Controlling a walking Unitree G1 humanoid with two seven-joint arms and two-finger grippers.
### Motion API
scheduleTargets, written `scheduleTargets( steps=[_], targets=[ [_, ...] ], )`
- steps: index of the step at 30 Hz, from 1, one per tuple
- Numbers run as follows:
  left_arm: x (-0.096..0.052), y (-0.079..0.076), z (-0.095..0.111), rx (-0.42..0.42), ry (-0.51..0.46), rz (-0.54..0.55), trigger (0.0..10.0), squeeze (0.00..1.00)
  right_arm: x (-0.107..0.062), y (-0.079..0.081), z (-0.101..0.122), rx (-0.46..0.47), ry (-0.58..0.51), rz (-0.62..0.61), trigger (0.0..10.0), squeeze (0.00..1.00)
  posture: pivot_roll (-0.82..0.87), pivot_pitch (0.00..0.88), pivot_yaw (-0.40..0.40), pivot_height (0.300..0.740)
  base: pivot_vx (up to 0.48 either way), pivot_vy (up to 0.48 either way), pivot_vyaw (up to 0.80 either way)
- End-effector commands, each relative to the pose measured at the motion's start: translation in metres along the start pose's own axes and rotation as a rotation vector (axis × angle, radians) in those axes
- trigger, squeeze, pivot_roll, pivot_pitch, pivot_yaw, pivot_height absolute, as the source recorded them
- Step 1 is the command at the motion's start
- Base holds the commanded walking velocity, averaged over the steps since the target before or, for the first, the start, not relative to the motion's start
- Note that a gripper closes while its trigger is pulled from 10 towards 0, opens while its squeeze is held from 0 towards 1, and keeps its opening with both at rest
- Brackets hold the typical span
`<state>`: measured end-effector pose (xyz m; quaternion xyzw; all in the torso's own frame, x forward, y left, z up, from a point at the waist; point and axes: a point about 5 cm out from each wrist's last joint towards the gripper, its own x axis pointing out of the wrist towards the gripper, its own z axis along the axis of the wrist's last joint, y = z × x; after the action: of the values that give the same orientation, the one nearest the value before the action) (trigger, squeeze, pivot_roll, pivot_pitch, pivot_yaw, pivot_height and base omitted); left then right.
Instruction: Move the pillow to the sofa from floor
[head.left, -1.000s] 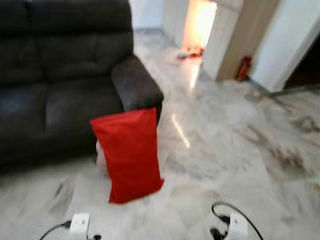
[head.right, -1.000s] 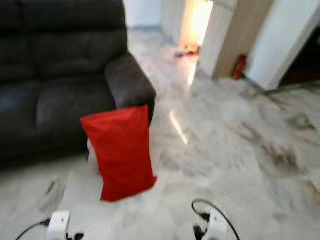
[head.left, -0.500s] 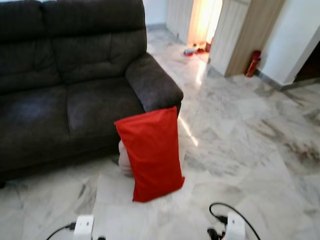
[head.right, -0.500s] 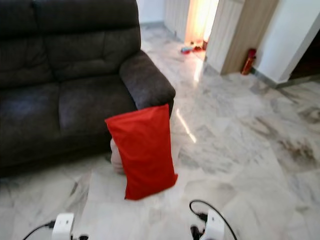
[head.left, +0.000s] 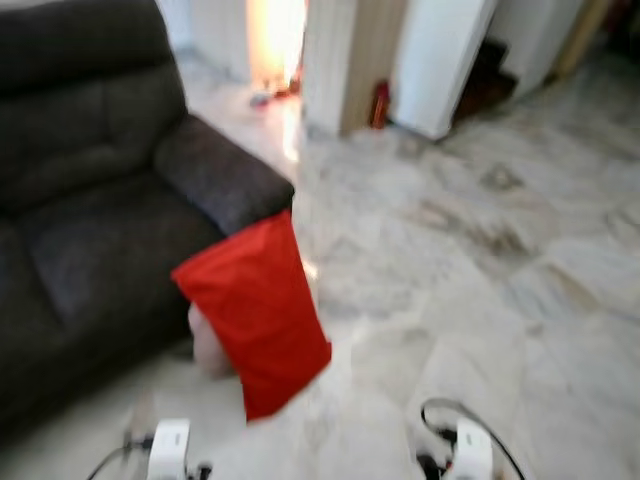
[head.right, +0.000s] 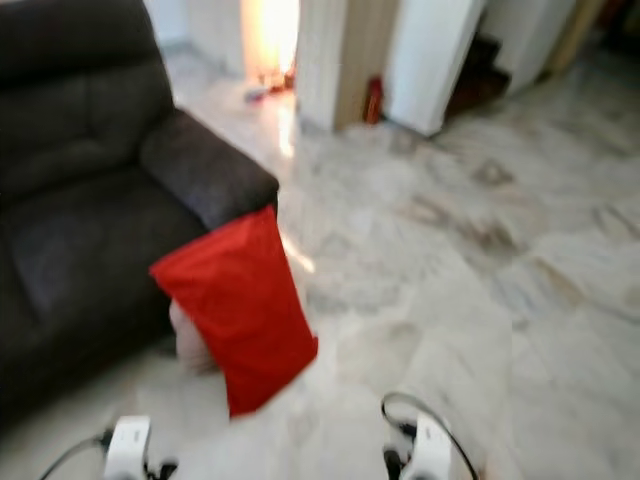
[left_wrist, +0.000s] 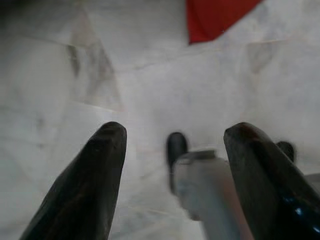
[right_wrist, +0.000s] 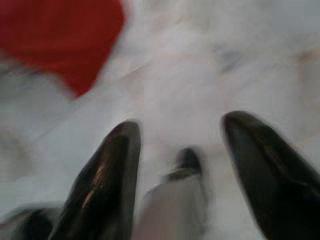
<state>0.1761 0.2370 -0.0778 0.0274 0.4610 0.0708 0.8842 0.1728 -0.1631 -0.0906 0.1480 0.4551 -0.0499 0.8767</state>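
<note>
red pillow (head.left: 255, 310) leaning on the floor against the dark sofa (head.left: 90, 200) armrest, now blurred and shifted left as the head camera swings, both grippers (left_wrist: 172, 150) (right_wrist: 180, 145) spread empty, approach unfinished.

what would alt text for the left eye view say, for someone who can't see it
Blurred view down at a red pillow standing tilted on the pale marble floor, against the front corner of a dark sofa on the left. A bright doorway glows beyond.
</note>
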Motion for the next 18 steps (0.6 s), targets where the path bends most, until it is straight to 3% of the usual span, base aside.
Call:
scheduleTargets(
  steps=[1,3,18],
  targets=[
    [0.0007,-0.0076,-0.0011,-0.002,0.014,-0.020,10.0,0.00,-0.0012,-0.0114,0.0050,-0.009,-0.012,-0.031,10.0,0.00,-0.04,0.000,-0.054,0.740,0.000,0.386,-0.42],
    [0.0006,-0.0074,-0.0015,-0.001,0.014,-0.020,10.0,0.00,-0.0011,-0.0111,0.0052,-0.009,-0.013,-0.030,10.0,0.00,-0.04,0.000,-0.054,0.740,0.000,0.382,0.00],
    [0.0004,-0.0078,-0.0009,-0.001,-0.003,-0.020,10.0,0.00,-0.0004,-0.0063,0.0074,-0.002,-0.036,-0.005,10.0,0.00,-0.04,0.000,-0.048,0.740,0.000,0.000,0.00]
  ],
)
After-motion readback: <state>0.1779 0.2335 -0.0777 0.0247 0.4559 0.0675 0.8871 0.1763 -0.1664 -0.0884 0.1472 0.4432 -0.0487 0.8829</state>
